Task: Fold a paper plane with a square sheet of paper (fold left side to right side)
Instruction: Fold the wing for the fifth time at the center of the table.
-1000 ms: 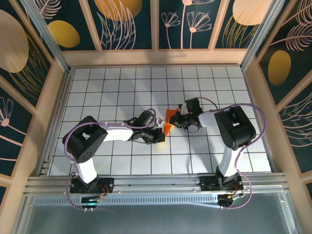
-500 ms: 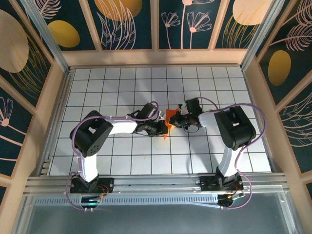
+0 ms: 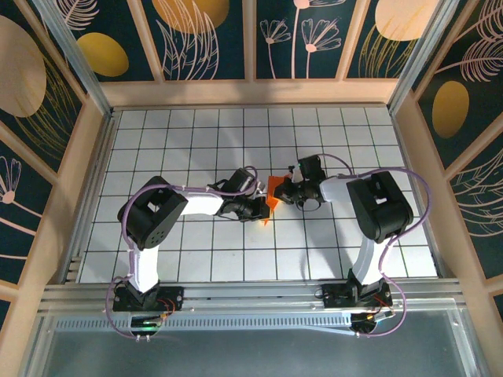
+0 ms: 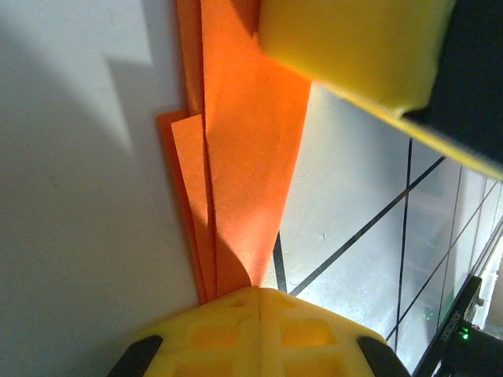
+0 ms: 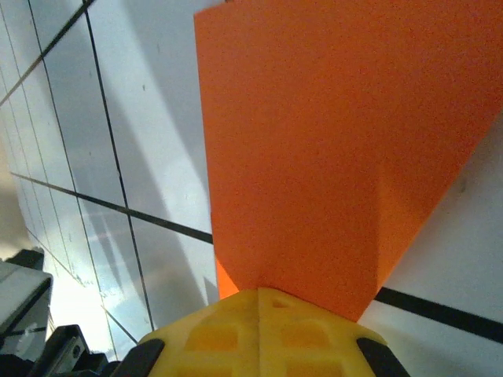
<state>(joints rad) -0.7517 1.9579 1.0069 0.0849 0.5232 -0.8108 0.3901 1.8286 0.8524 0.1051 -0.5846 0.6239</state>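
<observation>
From above, the orange paper [image 3: 274,188] was a small patch partly covered by the left end effector [image 3: 262,207] and the right end effector [image 3: 288,193], and its creases were too small to make out. At the left wrist it ran off the top edge, its near tip hidden under a yellow finger [image 4: 259,330], and a blurred yellow pad [image 4: 354,47] was cut off above. At the right wrist the top and right edges cropped it, and a yellow finger [image 5: 259,330] hid its near end, so whether it was pinched or only pressed could not be told.
</observation>
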